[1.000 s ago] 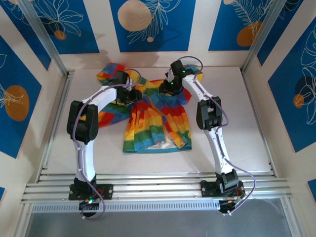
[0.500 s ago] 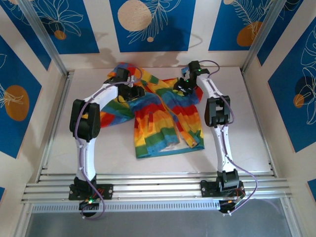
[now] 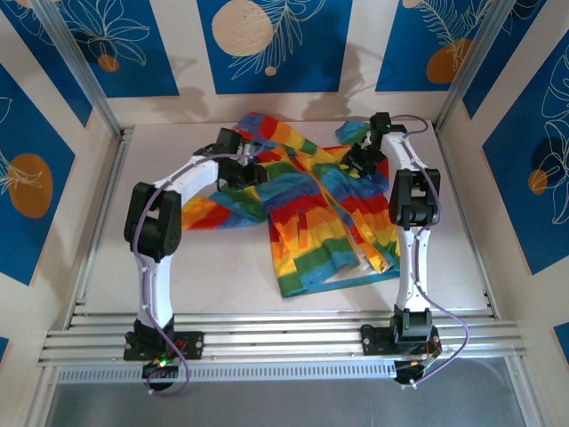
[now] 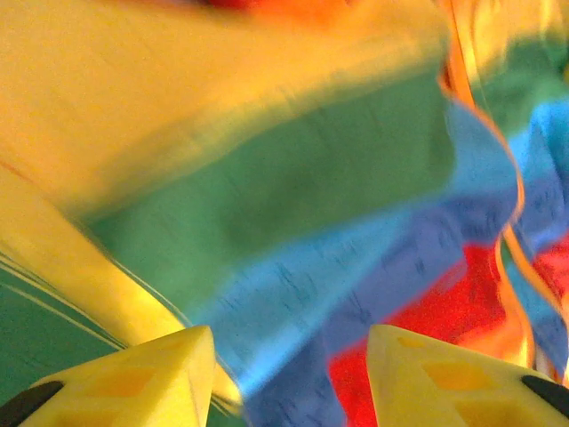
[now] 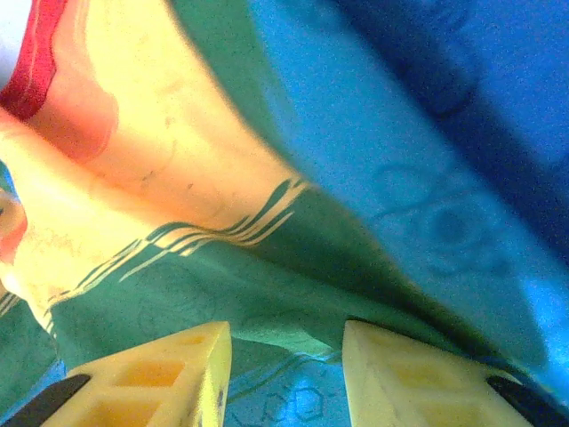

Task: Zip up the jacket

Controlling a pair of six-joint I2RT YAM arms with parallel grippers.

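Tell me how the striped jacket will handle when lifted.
Probably floppy: the jacket lies in soft folds on the table. Likely light, since its fabric looks thin. Lifted by one edge, it would probably sag and bunch.

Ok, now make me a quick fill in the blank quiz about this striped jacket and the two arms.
The jacket lies on the table with its front ___ (zipped or unzipped).
The left gripper and right gripper are both over its ___ half (near or far).
In the wrist views, the fingers are coloured ___.
Missing: unzipped; far; yellow.
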